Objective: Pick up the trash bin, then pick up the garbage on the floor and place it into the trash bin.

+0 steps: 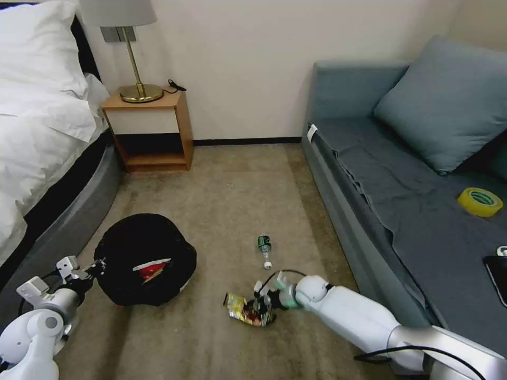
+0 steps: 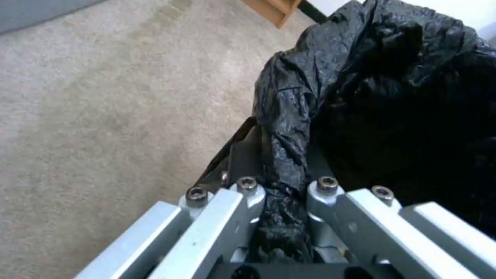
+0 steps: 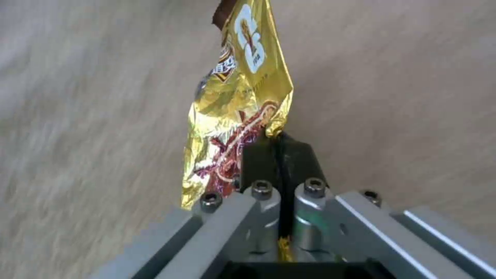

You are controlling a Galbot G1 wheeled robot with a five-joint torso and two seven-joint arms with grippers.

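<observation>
Left gripper (image 1: 97, 265): lower left, my jaws pinching the trash bin (image 1: 145, 258) bag rim.
Right gripper (image 1: 262, 305): lower centre, my jaws pinching the foil wrapper (image 1: 244, 310).

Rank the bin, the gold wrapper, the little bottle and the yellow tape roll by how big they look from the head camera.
1. trash bin
2. yellow tape roll and gold wrapper: look alike, unranked
3. bottle

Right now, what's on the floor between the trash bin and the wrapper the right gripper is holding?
Only bare carpet lies between the trash bin and the gold wrapper, seen in the head view.
</observation>
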